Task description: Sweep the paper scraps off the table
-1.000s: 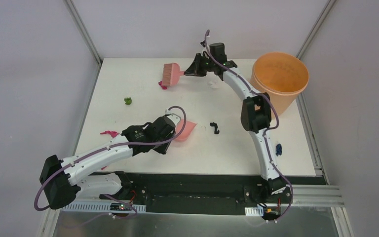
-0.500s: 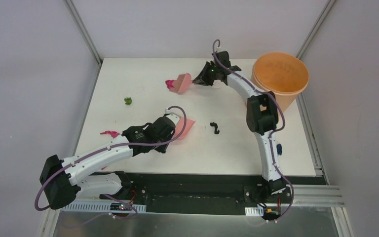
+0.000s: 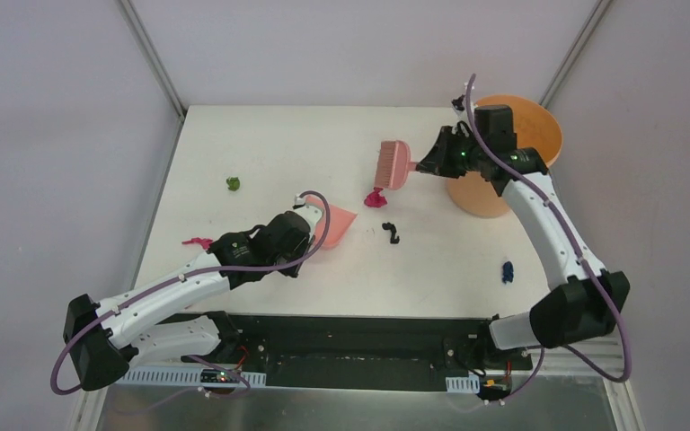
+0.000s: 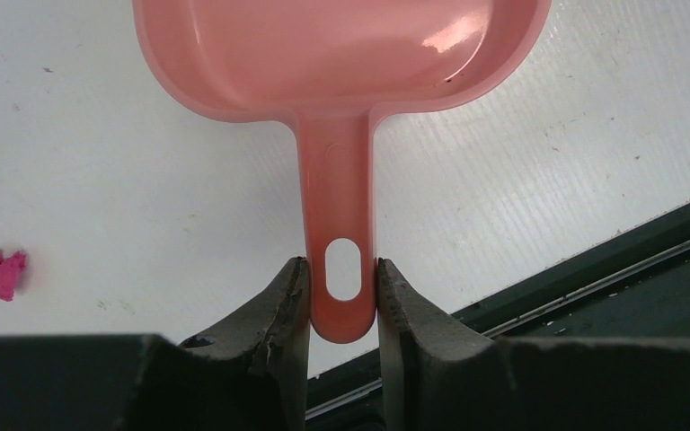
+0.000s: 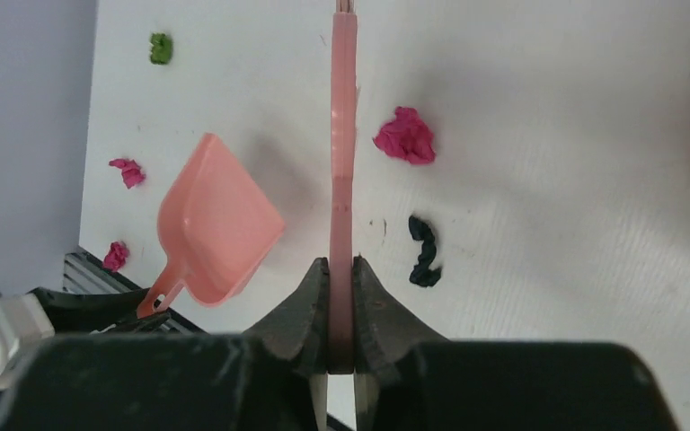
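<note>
Brush (image 3: 393, 164) swung right — magenta scrap (image 3: 375, 197) dragged along, near dustpan (image 3: 340, 224).

the right claw (image 5: 341, 269) was clamped on the thin edge of a pink brush (image 5: 342, 135), which ran straight up the middle of the view over the white worktop (image 5: 548, 296). a magenta scrap (image 5: 404, 135) lay just right of the brush, with a black scrap (image 5: 424, 251) nearer the claw. a pink dustpan (image 5: 220, 224) sat to the left, two small magenta bits (image 5: 128, 171) lay beyond it, and a green scrap (image 5: 159, 48) sat in the far left corner.
</note>
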